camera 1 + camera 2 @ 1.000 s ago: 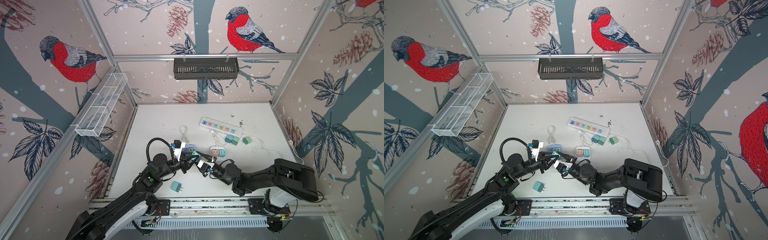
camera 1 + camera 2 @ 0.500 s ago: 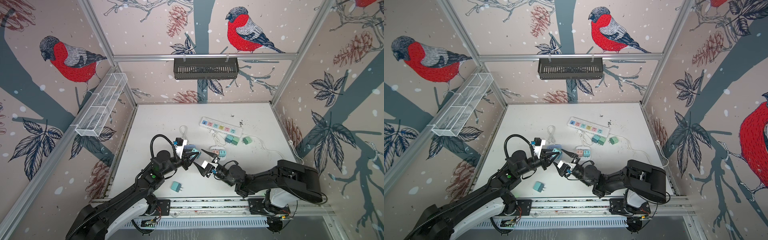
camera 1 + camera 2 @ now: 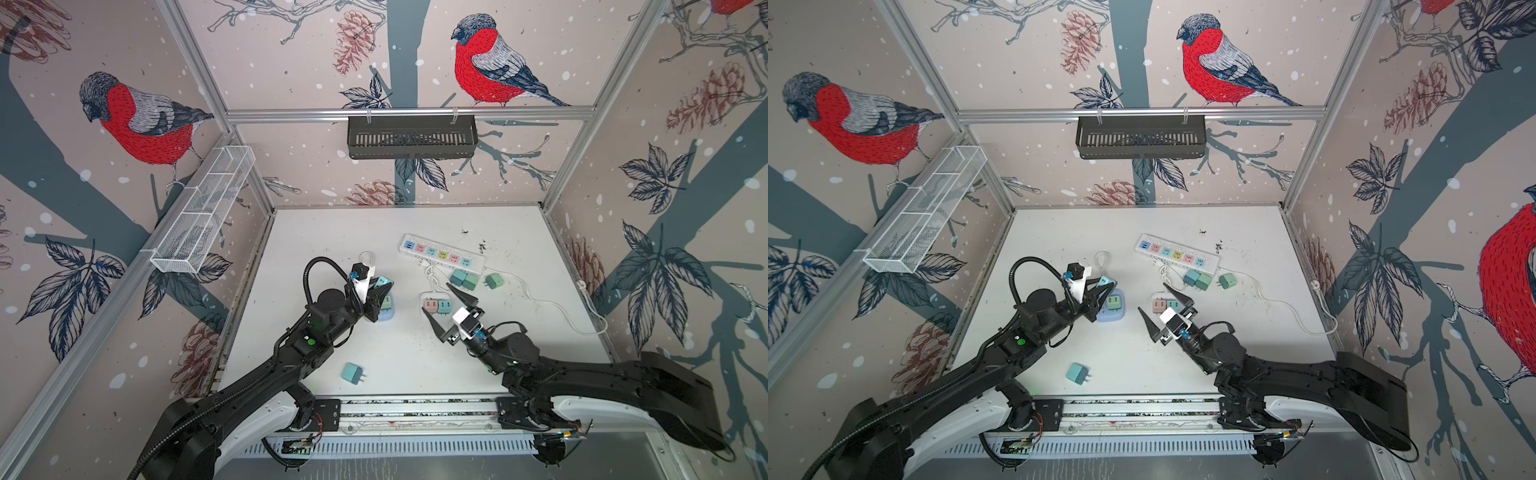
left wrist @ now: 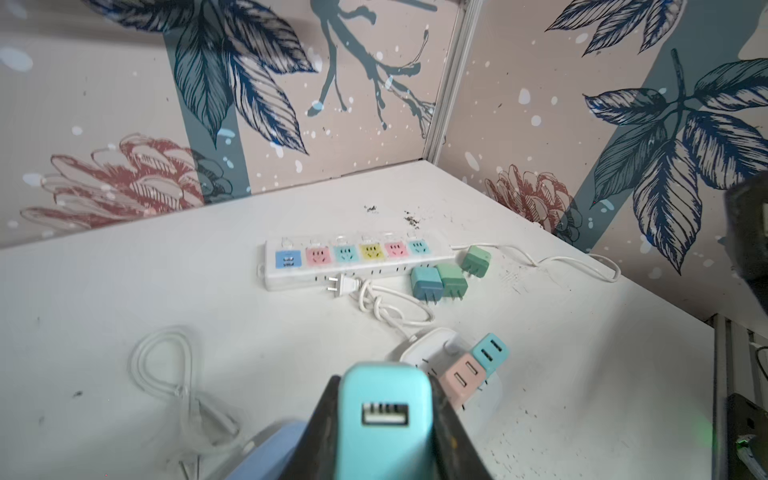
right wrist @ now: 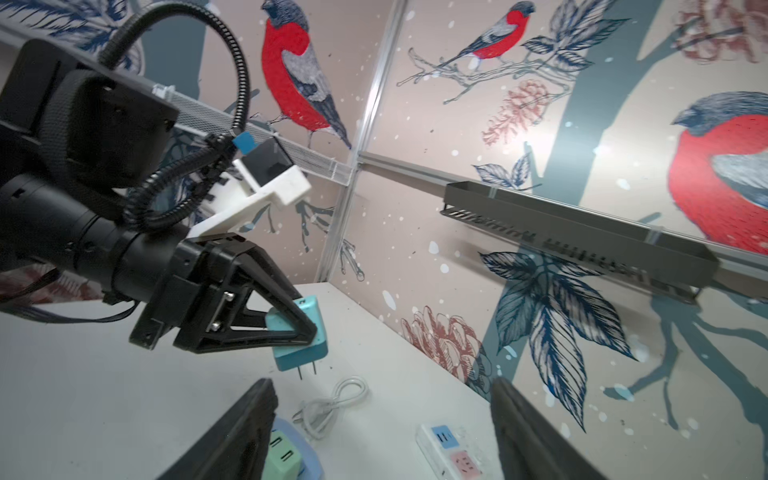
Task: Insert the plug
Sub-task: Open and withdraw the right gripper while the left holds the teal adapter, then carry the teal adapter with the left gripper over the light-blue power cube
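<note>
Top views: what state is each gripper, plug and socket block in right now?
Left gripper: shut on light-blue plug cube, prongs down.
Right gripper: open, empty.
Green plug cube: seated in round blue socket base.
Pink plug cube and turquoise plug cube: seated in white socket base.
White power strip: sockets empty.
Front teal plug cube: lying loose, unplugged.

Bullfinch-and-pinecone wallpaper (image 3: 486,66) lines a booth edged by an aluminium frame (image 3: 407,112). In both top views a black slotted basket (image 3: 411,137) hangs from the back rail at twelve o'clock, and a white wire-mesh shelf (image 3: 203,216) runs along the side wall at ten o'clock. On the white tabletop (image 3: 316,232), a coiled white cable (image 5: 328,405) lies at eleven o'clock of centre and black specks of dirt (image 3: 482,246) scatter near one o'clock, while a teal charger block (image 3: 352,372) rests on its side at seven o'clock near the front edge, prongs showing.
</note>
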Controlling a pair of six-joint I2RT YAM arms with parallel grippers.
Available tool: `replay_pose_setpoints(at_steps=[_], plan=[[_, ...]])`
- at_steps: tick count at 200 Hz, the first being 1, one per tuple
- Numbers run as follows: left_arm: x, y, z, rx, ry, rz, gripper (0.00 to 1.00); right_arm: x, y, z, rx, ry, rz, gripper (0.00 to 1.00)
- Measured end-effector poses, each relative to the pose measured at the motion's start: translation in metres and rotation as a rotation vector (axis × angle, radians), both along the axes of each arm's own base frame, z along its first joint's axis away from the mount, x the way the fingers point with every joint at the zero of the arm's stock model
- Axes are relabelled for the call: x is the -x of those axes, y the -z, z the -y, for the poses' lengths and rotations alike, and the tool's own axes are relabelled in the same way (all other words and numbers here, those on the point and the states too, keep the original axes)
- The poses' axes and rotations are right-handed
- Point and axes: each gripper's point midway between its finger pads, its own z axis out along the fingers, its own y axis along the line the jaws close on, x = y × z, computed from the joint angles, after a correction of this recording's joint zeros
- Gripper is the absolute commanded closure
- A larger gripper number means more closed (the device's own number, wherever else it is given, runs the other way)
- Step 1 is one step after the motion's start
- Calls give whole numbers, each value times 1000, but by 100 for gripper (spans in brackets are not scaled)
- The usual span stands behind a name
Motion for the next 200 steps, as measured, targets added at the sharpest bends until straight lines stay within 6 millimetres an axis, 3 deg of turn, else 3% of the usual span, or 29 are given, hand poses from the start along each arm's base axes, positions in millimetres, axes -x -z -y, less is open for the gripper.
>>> replay_pose_setpoints(at_steps=[41, 59, 93, 139, 152, 177, 200], plan=[[0, -29, 25, -159, 148, 163, 100, 10, -21, 76, -148, 76, 20, 11], [-7, -46, 34, -244, 181, 251, 100, 13, -16, 97, -203, 96, 24, 10], [-34, -54, 34, -391, 161, 313, 100, 6, 1, 94, -165, 88, -38, 10], [-66, -86, 3, -533, 194, 398, 100, -22, 37, 77, -27, 142, -175, 11], [-73, -76, -17, -599, 201, 397, 100, -27, 43, 77, -21, 156, -202, 10], [-79, -35, -63, -690, 221, 327, 100, -32, 45, 81, -35, 175, -224, 10], [-69, 12, -75, -725, 279, 269, 100, -34, 45, 83, -39, 178, -226, 10]])
